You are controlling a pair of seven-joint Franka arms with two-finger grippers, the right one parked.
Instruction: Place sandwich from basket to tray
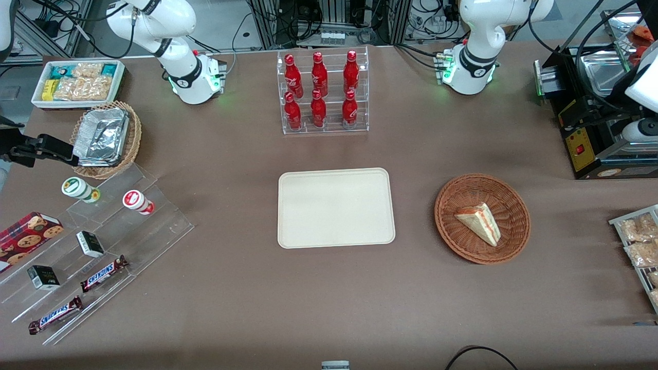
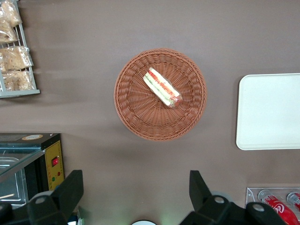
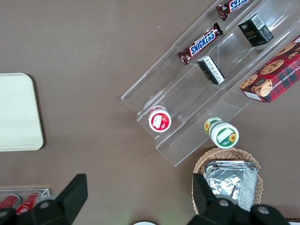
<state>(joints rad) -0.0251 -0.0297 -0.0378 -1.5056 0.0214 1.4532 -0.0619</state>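
- Gripper [image 2: 136, 197]: fingers spread wide, holding nothing. It hangs high above the table, clear of the basket, looking straight down on it.
- Sandwich [image 1: 480, 222]: lies in the basket [image 1: 452, 231], roughly at its centre, on its side. The red-orange and green filling stripe runs along the cut edge.
- From the wrist view the sandwich [image 2: 161, 87] sits slightly off the middle of the basket [image 2: 136, 117], nothing touching it.
- Tray [image 1: 335, 208]: flat on the table near the middle, beside the basket toward the parked arm's end, a strip of bare table between them. Nothing on it.
- Clear rack of red bottles [image 1: 321, 92]: farther from the front camera than the tray.
- Black machine [image 1: 591, 128]: at the working arm's end of the table, farther from the front camera than the basket.
- Stepped clear stand with Snickers bars [image 1: 103, 272]: toward the parked arm's end.
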